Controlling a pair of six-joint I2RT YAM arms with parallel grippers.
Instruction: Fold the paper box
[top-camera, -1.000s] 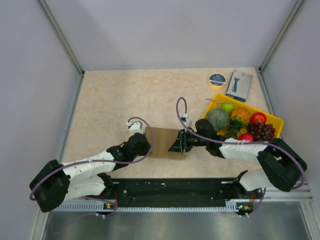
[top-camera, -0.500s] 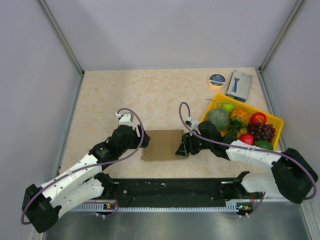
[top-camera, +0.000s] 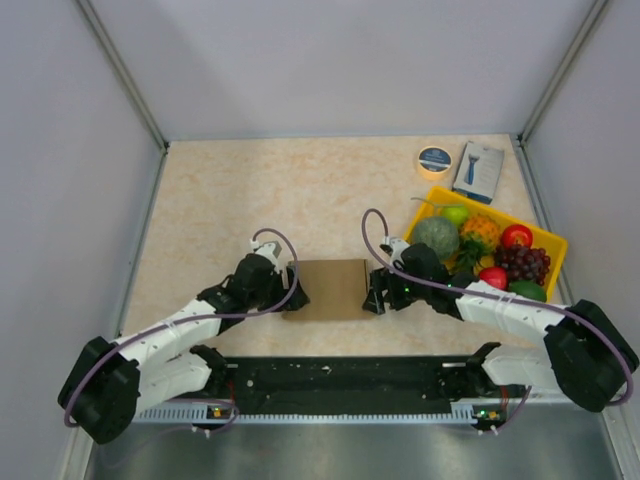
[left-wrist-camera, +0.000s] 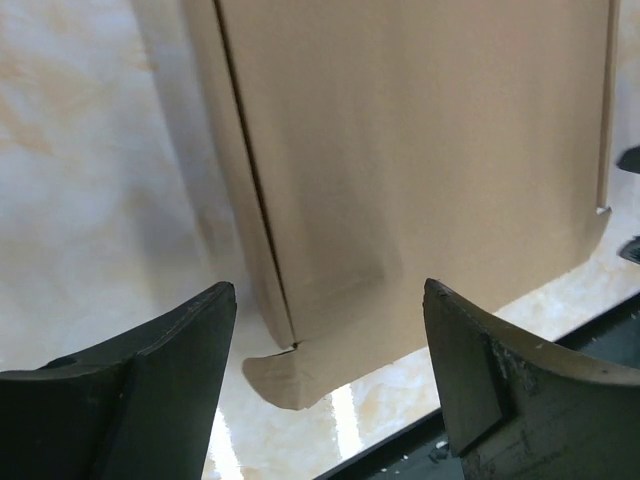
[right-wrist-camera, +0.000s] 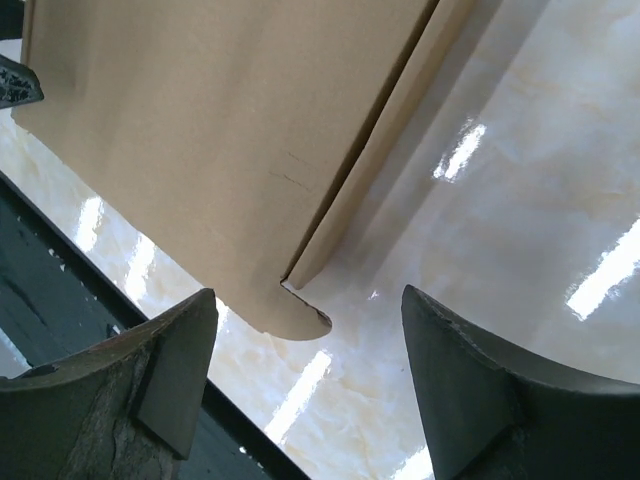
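While the left tool (top-camera: 297, 285) and the right tool (top-camera: 374, 294) both stand with jaws spread wide and grip nothing, the paper box (top-camera: 325, 288) lies flat on the pale marbled surface (top-camera: 220, 200), just below the centre of the overhead frame. The left tool sits at the box's left edge and the right tool at its right edge.

Seen from the left wrist, two dark fingers (left-wrist-camera: 150, 375) rise from the bottom corners, far apart. Brown cardboard fills the upper middle of the frame, with a fold line down its left side and a small rounded tab at its lower left corner.

Seen from the right wrist, the fingers (right-wrist-camera: 470, 390) are equally far apart. The cardboard fills the upper left, with a rounded tab near the frame's centre.

At the right of the overhead frame, a yellow tray (top-camera: 553, 243) holds fruit. Above it lie a blue-and-white box (top-camera: 478, 171) and a round tin (top-camera: 434, 160).
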